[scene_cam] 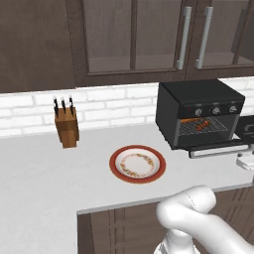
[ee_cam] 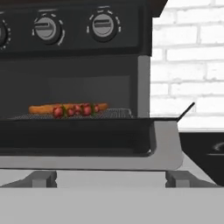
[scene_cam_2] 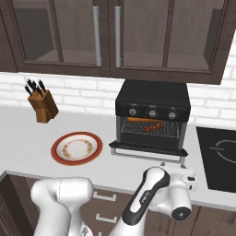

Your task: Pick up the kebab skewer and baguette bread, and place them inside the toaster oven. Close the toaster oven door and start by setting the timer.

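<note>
The black toaster oven [scene_cam_2: 152,99] stands on the counter with its door [scene_cam_2: 148,150] dropped open and lying flat. On the wire rack inside lie the golden baguette bread [ee_cam: 41,108] and, in front of it, the kebab skewer [ee_cam: 74,110] with red chunks; both also show as baguette [scene_cam_2: 139,120] and skewer [scene_cam_2: 154,126]. My gripper [ee_cam: 111,180] is open, low in front of the door's outer edge [ee_cam: 87,153], fingers [ee_cam: 41,178] wide apart with nothing between them. The hand [scene_cam_2: 184,177] hovers just before the door. Round knobs [ee_cam: 103,24] sit above the opening.
A red-rimmed patterned plate [scene_cam: 137,164] lies bare on the counter left of the oven. A wooden knife block [scene_cam: 66,126] stands by the brick wall. A black cooktop [scene_cam_2: 219,154] lies right of the oven. Cabinets with long handles [scene_cam_2: 97,34] hang above.
</note>
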Controlling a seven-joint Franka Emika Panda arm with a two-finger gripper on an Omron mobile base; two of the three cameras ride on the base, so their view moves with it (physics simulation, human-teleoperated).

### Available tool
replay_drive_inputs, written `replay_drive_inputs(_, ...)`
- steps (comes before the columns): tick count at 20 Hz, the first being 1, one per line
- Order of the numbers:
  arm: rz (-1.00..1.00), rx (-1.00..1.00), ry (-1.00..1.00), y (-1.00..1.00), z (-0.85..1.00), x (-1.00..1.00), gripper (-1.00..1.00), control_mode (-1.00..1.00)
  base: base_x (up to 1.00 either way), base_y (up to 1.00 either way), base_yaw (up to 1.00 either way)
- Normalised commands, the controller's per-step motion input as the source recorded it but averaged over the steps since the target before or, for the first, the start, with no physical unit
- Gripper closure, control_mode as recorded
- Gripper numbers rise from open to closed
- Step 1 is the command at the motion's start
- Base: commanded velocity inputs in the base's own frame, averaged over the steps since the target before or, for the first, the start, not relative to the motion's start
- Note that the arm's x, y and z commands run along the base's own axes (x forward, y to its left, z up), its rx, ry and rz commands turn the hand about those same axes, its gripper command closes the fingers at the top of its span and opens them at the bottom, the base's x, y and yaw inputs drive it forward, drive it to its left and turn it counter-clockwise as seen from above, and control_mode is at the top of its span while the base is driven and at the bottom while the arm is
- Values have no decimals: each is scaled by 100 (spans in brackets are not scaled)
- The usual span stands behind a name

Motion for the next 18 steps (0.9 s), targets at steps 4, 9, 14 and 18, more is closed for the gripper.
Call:
replay_drive_inputs(4,0,0,-11,12,33,22,-100,-100,0,0,0)
replay_drive_inputs(9,0,0,-11,10,31,21,-100,-100,0,0,0)
replay_drive_inputs(14,0,0,-10,10,31,20,-100,-100,0,0,0)
replay_drive_inputs(18,0,0,-9,10,26,21,-100,-100,0,0,0)
